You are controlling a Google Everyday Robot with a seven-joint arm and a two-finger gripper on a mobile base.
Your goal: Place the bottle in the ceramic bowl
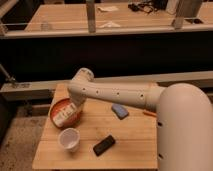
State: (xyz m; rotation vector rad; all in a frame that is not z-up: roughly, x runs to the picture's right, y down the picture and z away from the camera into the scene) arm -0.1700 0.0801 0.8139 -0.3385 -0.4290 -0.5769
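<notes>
Reaching to the left of the bench (127, 136), the hand (71, 109) is seen closed on the bottle (63, 118), which is held tilted low over the bowl (52, 114), apparently to be released inside it.

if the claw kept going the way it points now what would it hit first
The claw points down into the ceramic bowl, with the bottle at its tip. Straight on, the bottle would probably meet the bowl's inside first; depth is hard to judge.
</notes>
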